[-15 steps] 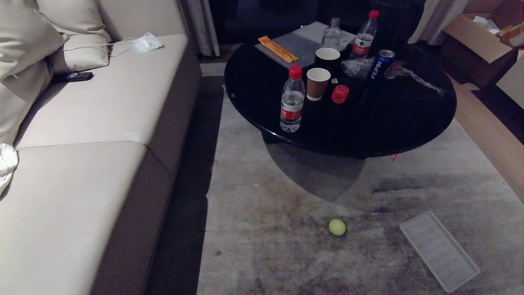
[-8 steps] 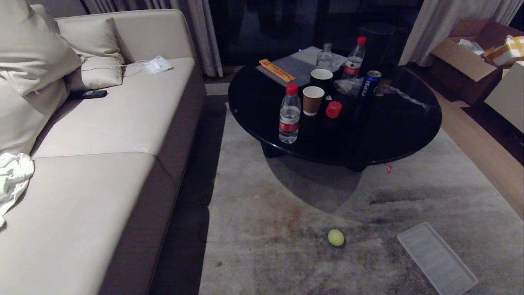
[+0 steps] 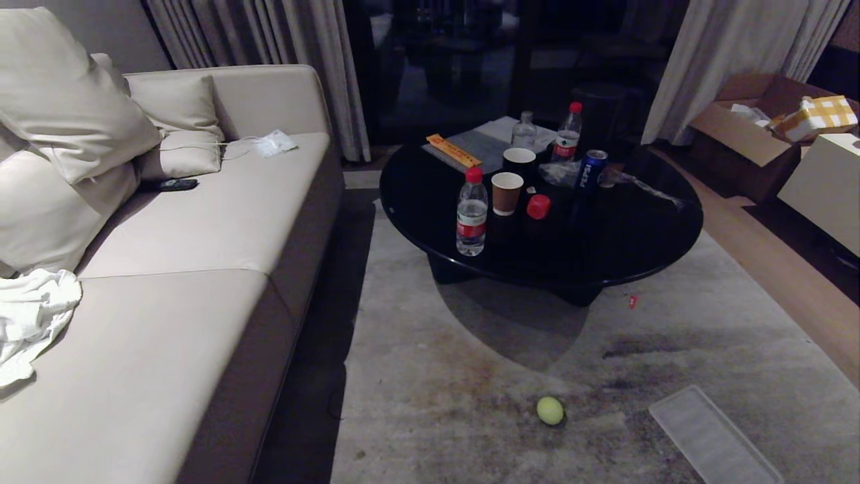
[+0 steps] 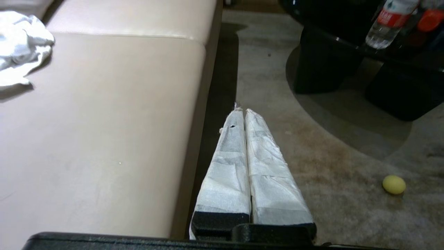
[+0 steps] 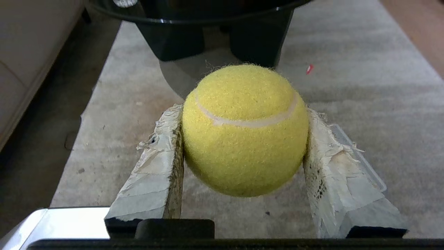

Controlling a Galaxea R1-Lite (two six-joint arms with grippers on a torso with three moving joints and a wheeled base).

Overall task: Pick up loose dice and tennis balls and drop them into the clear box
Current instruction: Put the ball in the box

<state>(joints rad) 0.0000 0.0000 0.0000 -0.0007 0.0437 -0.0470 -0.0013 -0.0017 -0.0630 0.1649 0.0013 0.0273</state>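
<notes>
Gripping a tennis ball (image 5: 245, 130), the right gripper (image 5: 242, 139) has its taped fingers (image 5: 158, 166) pressed on either side of the fuzz, the ball held off the rug (image 5: 364, 104). Over on the other arm, the left gripper (image 4: 244, 113) points out along the sofa's (image 4: 104, 114) edge with its two wrapped fingers flat together, nothing between them. Neither arm shows from the head camera.

Down on the rug, a second ball (image 3: 549, 410) lies loose in the open, and near it to the right sits the ribbed lid (image 3: 712, 440), flat on the rug. No box body and no dice can be made out.

Further out, the round black table (image 3: 638, 235) carries a water bottle (image 3: 471, 212), a paper cup (image 3: 506, 193), a red cap (image 3: 538, 206) and a Pepsi can (image 3: 592, 171). Off to the far right stands a cardboard carton (image 3: 739, 131). A white cloth (image 3: 30, 319) lies on the sofa.
</notes>
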